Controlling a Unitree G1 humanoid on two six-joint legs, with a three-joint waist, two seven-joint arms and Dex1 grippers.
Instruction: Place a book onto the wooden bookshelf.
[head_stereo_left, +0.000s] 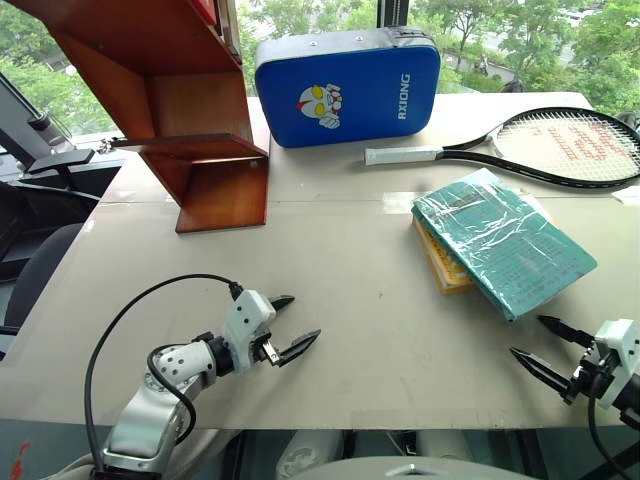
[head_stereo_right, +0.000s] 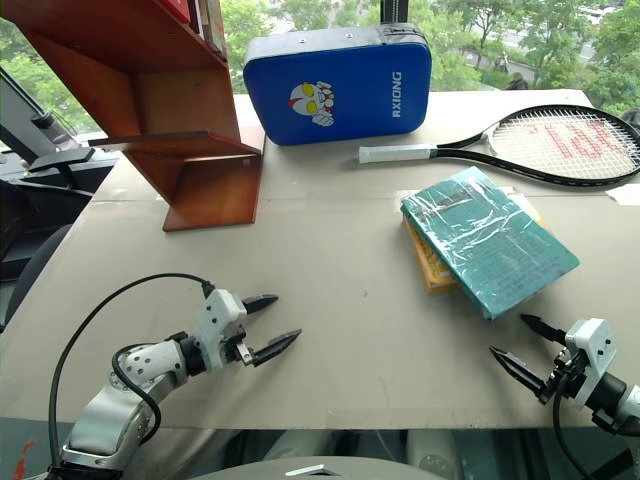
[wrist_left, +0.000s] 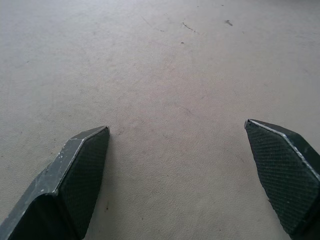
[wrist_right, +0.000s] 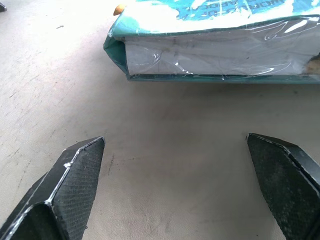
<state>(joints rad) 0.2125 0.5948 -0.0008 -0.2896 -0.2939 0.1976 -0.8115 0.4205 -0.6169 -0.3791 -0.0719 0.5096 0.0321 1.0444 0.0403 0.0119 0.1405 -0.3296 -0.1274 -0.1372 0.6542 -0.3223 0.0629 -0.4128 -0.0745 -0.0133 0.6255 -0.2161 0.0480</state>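
Left eye view: the book, teal and plastic-wrapped, lies flat on the right side of the table, atop a yellow-orange book. The wooden bookshelf stands at the far left. The right pincer hovers just near of the book, released and empty; the left pincer is likewise spread wide over bare table, near left.

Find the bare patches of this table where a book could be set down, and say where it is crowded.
Bare: the wide middle, between the wooden bookshelf and the book, down to both open grippers. Crowded: the far edge with the blue case and racket.
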